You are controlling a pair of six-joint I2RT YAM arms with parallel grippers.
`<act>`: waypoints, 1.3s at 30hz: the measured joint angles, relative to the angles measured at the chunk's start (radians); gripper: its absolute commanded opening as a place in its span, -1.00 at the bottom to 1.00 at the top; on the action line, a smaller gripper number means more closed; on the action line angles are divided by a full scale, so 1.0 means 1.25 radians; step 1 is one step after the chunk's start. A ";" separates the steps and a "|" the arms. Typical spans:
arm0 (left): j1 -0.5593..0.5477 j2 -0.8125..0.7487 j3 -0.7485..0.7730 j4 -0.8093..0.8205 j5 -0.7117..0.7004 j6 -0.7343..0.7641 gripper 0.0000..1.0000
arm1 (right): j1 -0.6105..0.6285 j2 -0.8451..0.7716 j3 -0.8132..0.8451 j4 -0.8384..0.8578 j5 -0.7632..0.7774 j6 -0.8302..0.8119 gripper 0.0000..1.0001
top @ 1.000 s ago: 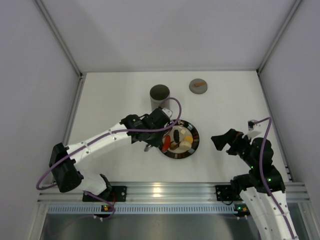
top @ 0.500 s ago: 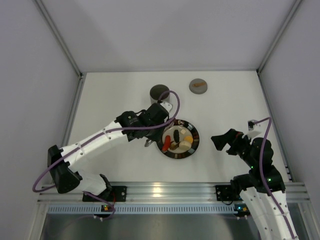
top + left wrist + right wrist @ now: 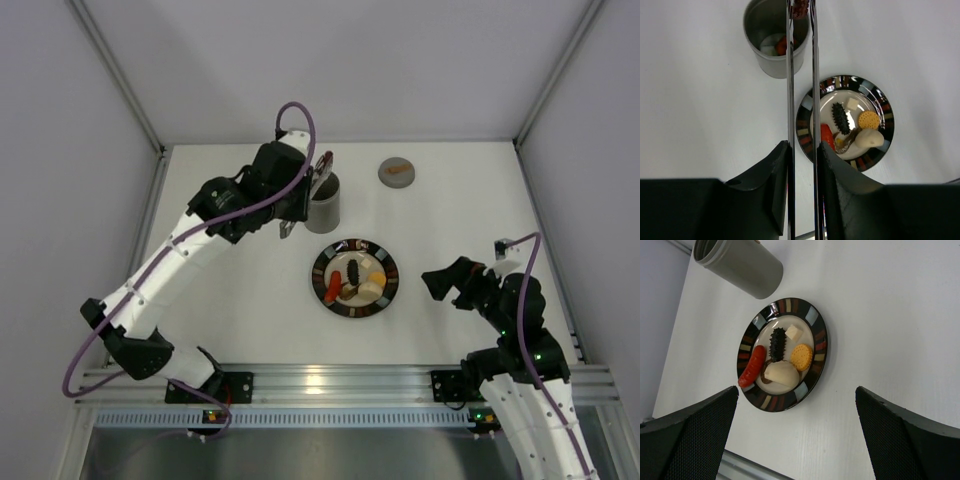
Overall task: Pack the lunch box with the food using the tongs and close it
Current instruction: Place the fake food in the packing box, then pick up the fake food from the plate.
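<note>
Now, food [image 3: 800,7] is being held above the lunch box [image 3: 771,62].
The tongs [image 3: 790,85] are being clamped by the left tool [image 3: 802,150]; right tool [image 3: 797,412] gaping, empty.

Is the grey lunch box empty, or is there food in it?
Not empty. The left wrist view looks down into the lunch box and shows a pale piece and a red piece lying inside.

Polished metal tongs [image 3: 790,100], glossy plate [image 3: 811,316]
</note>
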 measured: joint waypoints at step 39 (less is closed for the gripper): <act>0.085 0.066 -0.030 0.025 0.079 0.031 0.09 | 0.000 -0.001 0.000 0.000 0.000 -0.005 0.99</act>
